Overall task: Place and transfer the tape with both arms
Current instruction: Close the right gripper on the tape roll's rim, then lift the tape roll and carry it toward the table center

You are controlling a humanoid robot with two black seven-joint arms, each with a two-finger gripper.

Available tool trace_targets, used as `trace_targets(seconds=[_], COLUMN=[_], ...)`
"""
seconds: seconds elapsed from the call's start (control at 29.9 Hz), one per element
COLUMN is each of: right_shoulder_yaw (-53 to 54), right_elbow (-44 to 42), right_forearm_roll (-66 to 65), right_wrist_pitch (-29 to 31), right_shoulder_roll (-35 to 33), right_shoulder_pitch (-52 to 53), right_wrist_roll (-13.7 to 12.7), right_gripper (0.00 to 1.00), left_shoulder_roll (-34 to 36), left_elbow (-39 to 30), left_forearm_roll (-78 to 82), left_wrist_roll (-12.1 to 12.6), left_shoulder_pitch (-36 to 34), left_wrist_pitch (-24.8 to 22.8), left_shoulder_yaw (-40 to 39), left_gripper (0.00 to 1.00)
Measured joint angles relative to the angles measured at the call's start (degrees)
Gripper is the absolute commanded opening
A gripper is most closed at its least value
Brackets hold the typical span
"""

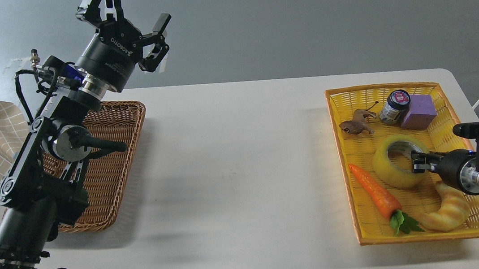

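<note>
The tape [391,167], a translucent yellow roll with a grey-white core, lies in the yellow basket [432,84] at the right. My right gripper [416,162] comes in from the right edge and sits low at the roll's right rim, over its core. It is dark, and its fingers cannot be told apart. My left gripper [131,12] is held high above the table's far left, open and empty, far from the tape.
The yellow basket also holds an orange carrot [375,191], a pale croissant [449,212], a brown toy animal [355,125], a small jar [394,107] and a purple block [419,111]. A brown wicker basket [124,134] lies at the left under my left arm.
</note>
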Motion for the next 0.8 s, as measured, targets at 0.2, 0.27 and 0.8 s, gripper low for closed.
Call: trace_targets(seconds=[0.2,0.27,0.8], right_shoulder_yaw=[1.89,3.28,6.79], right_elbow=[0.36,0.80,6.39], right_forearm_roll=[2.95,4.39,6.63], right_wrist_pitch=[0.08,0.08,0.02], right_shoulder_roll=[0.03,-0.07,-2.61], right_shoulder_pitch=[-0.01,0.21,13.88], right_wrist_roll=[0.06,0.07,0.17], right_gripper=[0.24,0.24,0.24], left_shoulder_roll=[-0.08,-0.09,-0.17], left_elbow=[0.00,0.00,0.00], left_forearm_roll=[0.00,0.00,0.00], left_wrist_roll=[0.00,0.00,0.07], left_shoulder_pitch=[0.09,0.10,0.02], left_wrist_pitch=[0.00,0.00,0.15], left_shoulder_yaw=[0.00,-0.02,0.00], left_gripper=[0.98,0.98,0.98])
